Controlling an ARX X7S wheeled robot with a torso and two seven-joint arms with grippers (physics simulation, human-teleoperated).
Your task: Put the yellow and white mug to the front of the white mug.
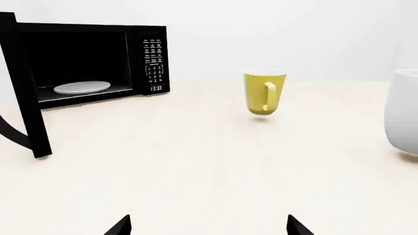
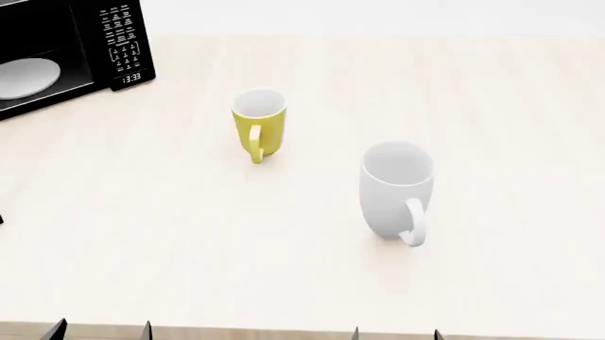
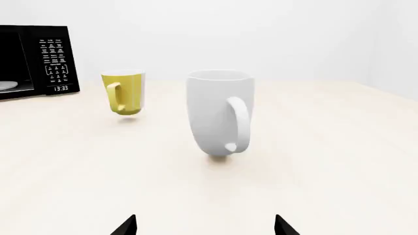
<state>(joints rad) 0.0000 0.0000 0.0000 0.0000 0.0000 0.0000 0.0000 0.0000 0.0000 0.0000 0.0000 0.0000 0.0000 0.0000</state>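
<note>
Jaws of both grippers standing apart, seemingly released, at the counter (image 2: 529, 106) near edge, yellow and white mug (image 2: 258, 125) sitting upright at ten o'clock from white mug (image 2: 396, 188), microwave (image 2: 66, 53) standing open at far left.

Ahead of me: bare table (image 2: 189, 248) up to both upright mugs. Yellow and white mug (image 2: 258, 124) and white mug (image 2: 396, 188) stand apart; open microwave (image 2: 66, 53) far left.

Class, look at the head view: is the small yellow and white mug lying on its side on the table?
No: the small yellow and white mug stands upright, its open white mouth facing up, on the pale wooden table.
</note>
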